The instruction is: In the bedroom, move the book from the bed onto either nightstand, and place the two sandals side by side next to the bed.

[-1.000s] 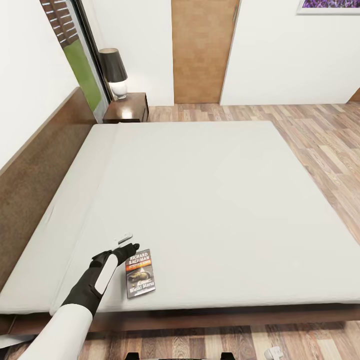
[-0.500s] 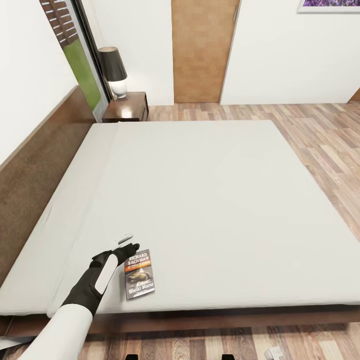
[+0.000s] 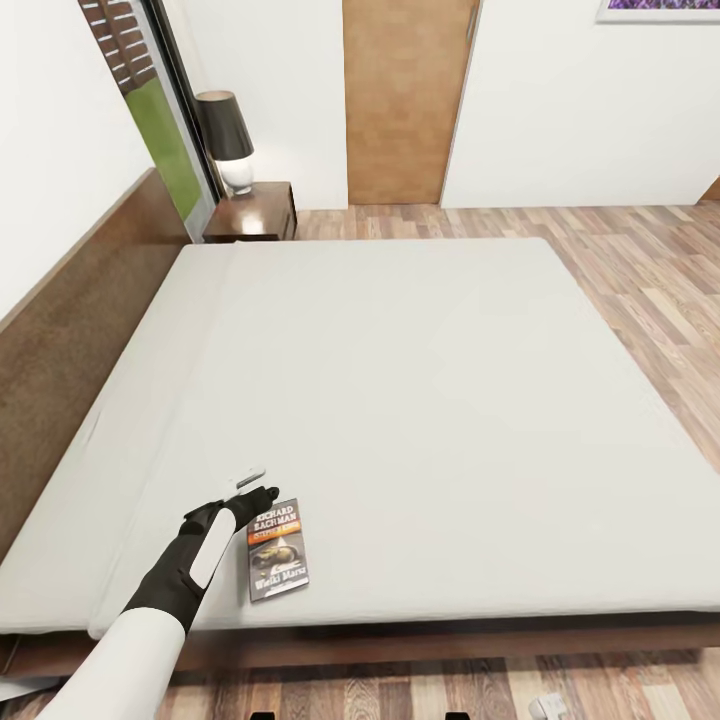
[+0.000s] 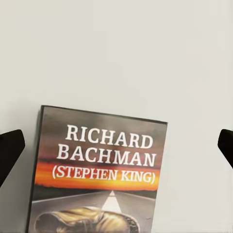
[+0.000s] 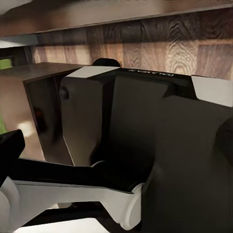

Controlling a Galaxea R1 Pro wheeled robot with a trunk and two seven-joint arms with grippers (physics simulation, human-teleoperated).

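Bedroom, wood floor (image 3: 620, 270), wide off-white bed (image 3: 420, 400). Book (image 3: 277, 549) flat near the mattress edge, cover up, just beside the left gripper (image 3: 250, 490) and slightly nearer the robot. From the wrist, book (image 4: 97, 179) low and off-centre between 2 dark fingertips (image 4: 9, 150) spread wide, nearer the left one, touching nothing. Right gripper state impossible to tell. Nightstand (image 3: 255, 213) with lamp (image 3: 228, 140) far beyond the jaws. Judged progress: nothing done yet; book ungrasped, sandals still to be placed.
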